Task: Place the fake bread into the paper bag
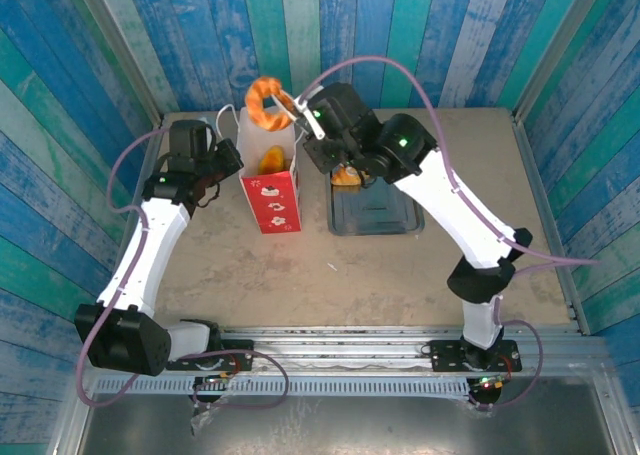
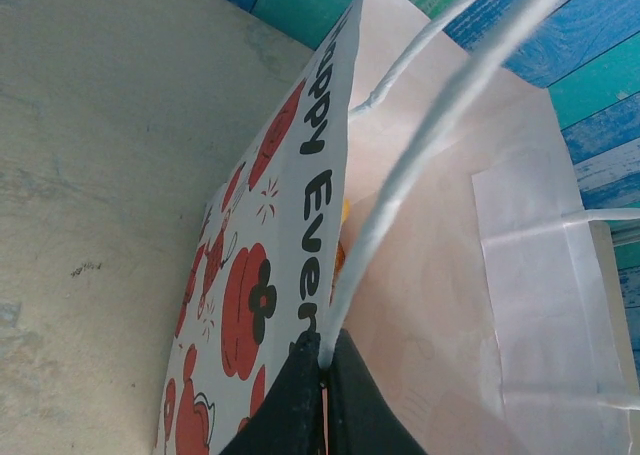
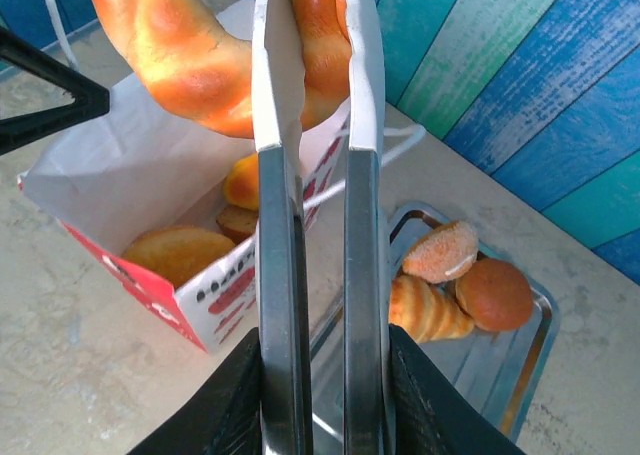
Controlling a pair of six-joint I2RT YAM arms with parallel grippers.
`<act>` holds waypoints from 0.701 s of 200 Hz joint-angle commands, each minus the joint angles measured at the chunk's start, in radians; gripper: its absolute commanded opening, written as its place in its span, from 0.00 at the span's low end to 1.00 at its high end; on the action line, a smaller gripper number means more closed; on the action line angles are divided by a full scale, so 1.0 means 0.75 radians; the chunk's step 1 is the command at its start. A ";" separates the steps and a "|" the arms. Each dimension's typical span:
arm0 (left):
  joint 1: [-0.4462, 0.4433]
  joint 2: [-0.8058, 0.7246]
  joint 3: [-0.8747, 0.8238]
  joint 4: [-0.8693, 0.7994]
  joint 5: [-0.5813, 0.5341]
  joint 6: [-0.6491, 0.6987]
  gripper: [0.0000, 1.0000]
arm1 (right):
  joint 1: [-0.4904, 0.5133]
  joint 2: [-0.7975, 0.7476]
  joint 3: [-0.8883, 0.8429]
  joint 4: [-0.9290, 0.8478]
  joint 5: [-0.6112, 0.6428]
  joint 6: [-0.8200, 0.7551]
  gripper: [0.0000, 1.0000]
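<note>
The paper bag (image 1: 272, 200) stands upright on the table (image 1: 400, 285) with its mouth wide open. The left pincer (image 1: 232, 165) is squeezed together on the bag's top edge. A white cord handle (image 2: 400, 185) is caught between its two black fingers (image 2: 290, 415) as well.

Looking down into the bag, I can see three breads low inside it. There is a round brown bun (image 3: 180, 252) and a yellow-orange roll (image 3: 245, 180) farther in. A small darker piece (image 3: 238, 223) sits between them.

The right pincer (image 3: 325, 375) is clamped on a pair of metal tongs (image 3: 305, 275). The white tips of the tongs pinch a ring donut (image 3: 190, 55). The donut is golden and orange, and it hangs in the air over the bag's open mouth. It is not inside the bag and is not touching the paper.

A flat grey tray (image 3: 535, 345) lies on the table just beside the bag, on the right arm's side. Three more breads sit close together at the far end of it, near the bag. One is a sugary pale one (image 3: 440, 252), one is a smooth round bun (image 3: 497, 293), and one is a ridged roll (image 3: 425, 312). The ridged roll touches both of the others.
</note>
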 commanded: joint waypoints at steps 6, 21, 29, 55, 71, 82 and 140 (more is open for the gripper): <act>-0.014 0.015 0.023 0.022 -0.012 0.027 0.06 | 0.013 0.073 0.057 0.091 0.099 -0.036 0.31; -0.016 0.010 0.022 0.025 -0.015 0.028 0.06 | 0.014 0.110 0.062 0.091 0.137 -0.034 0.31; -0.016 0.010 0.020 0.023 -0.017 0.027 0.06 | 0.014 0.123 0.062 0.092 0.147 -0.033 0.31; -0.016 0.010 0.021 0.022 -0.020 0.029 0.06 | 0.014 0.147 0.038 0.089 0.145 -0.033 0.32; -0.016 0.010 0.020 0.027 -0.021 0.028 0.06 | 0.014 0.159 0.020 0.089 0.136 -0.036 0.32; -0.016 0.010 0.020 0.029 -0.021 0.026 0.06 | 0.015 0.168 0.013 0.086 0.131 -0.037 0.32; -0.017 0.010 0.020 0.039 -0.015 0.020 0.06 | 0.016 0.231 0.009 0.059 0.133 -0.054 0.34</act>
